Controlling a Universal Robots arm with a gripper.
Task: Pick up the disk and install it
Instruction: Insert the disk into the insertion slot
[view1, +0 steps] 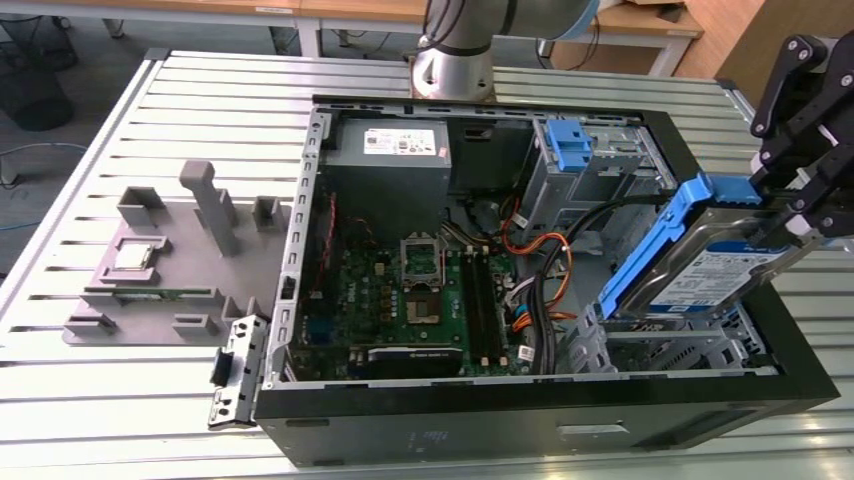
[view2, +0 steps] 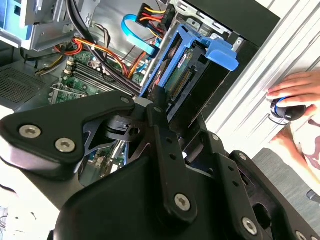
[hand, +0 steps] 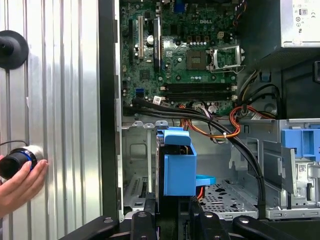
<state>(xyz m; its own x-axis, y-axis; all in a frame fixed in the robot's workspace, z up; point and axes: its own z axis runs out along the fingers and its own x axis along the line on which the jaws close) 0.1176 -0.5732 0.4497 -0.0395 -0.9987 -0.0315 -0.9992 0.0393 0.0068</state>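
Here the claw (view1: 790, 212) is clamped on one end of the disk (view1: 707, 268), holding it tilted on edge just above the drive cage (view1: 667, 345) at the exterior view's right of the open computer case (view1: 534, 425). The disk looks stiff, dense and shock-sensitive, with smooth metal faces. Its blue side rails (hand: 179, 172) probably flex, so gripping the metal body seems safer.

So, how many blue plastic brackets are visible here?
2. One bracket is around the disk that the gripper holds tilted over the case; the other bracket sits in the cage. More may be hidden.
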